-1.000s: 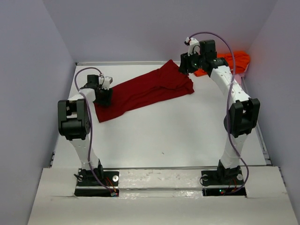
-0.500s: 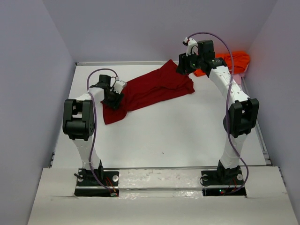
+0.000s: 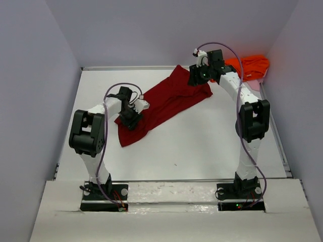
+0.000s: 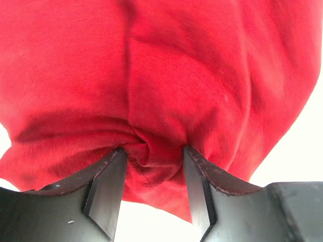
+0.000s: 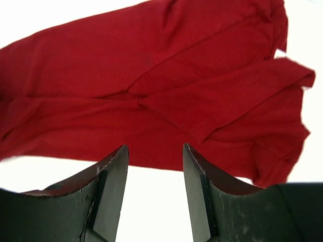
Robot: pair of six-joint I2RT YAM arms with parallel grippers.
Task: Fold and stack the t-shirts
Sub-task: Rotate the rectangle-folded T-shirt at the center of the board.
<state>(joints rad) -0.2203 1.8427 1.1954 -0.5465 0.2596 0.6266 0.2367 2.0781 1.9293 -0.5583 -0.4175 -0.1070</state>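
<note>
The dark crimson t-shirt (image 3: 169,98) lies stretched in a long, rumpled diagonal band across the middle of the counter (image 3: 202,141), running from near left toward far right. Its near-left end is gathered into a puckered bunch. The far end spreads wider, with a short sleeve folded over. The bright orange t-shirt (image 3: 251,66) sits crumpled in the far right corner.

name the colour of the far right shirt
Orange shirt; top view shows it best.
</note>
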